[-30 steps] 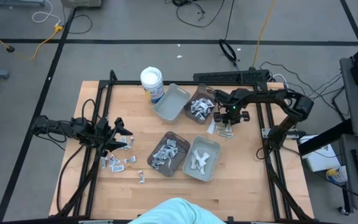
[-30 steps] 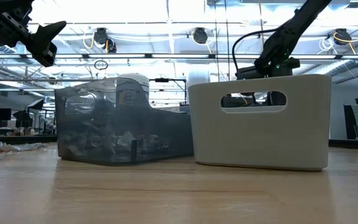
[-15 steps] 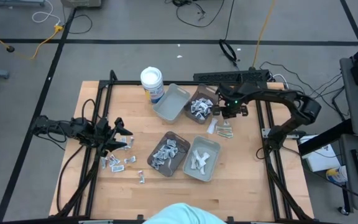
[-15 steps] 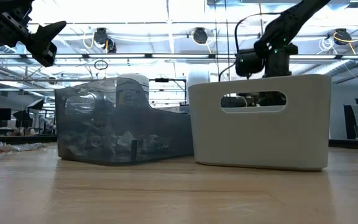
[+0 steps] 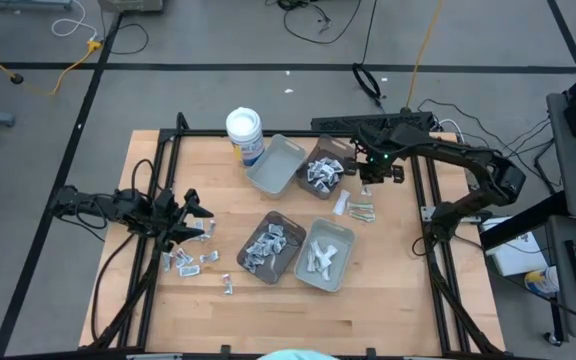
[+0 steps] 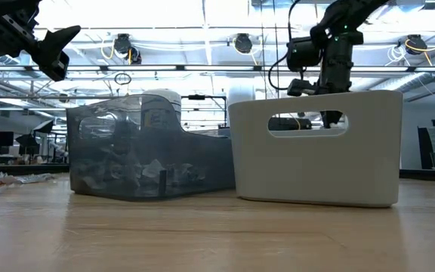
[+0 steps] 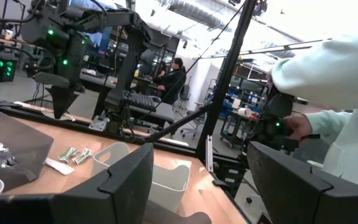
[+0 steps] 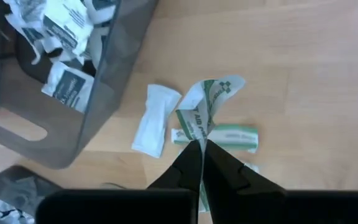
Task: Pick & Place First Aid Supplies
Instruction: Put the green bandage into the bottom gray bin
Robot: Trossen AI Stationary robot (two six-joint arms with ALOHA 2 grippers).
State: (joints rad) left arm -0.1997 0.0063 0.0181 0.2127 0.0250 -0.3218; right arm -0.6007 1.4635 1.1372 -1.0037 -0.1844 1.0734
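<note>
My right gripper (image 8: pixel 202 144) hangs over the far right part of the table (image 5: pixel 371 178), pointing steeply down, shut on a white-and-green packet (image 8: pixel 211 102). Under it three more first aid supplies lie flat on the wood: a plain white packet (image 8: pixel 155 119) and two green-printed strips (image 8: pixel 227 134). Right beside them stands a dark tray (image 8: pixel 107 81) filled with packets. My left gripper (image 5: pixel 200 212) waits open above the table's left side, with several loose packets (image 5: pixel 193 258) on the wood near it. My right gripper pinches one end of the white-and-green packet (image 8: pixel 197 132) between its two fingertips, coming from above and pointing steeply down. The rest of the packet curls out beyond the tips, with its green-cross end (image 8: pixel 222 87) free and above the packets on the table.
Four trays stand mid-table: a grey one (image 5: pixel 276 165) and a dark one (image 5: pixel 320 170) at the back, a brown one (image 5: pixel 271 245) and a grey one (image 5: pixel 323 255) nearer. A white tub (image 5: pixel 245 130) stands behind them. A person's pale sleeve (image 7: pixel 347 68) shows beyond the table.
My right gripper has risen from just above the loose packets on the right and drifted a little toward the far edge, turning slightly at the wrist. The pale sleeve at the near edge has drawn back almost out of the high view.
</note>
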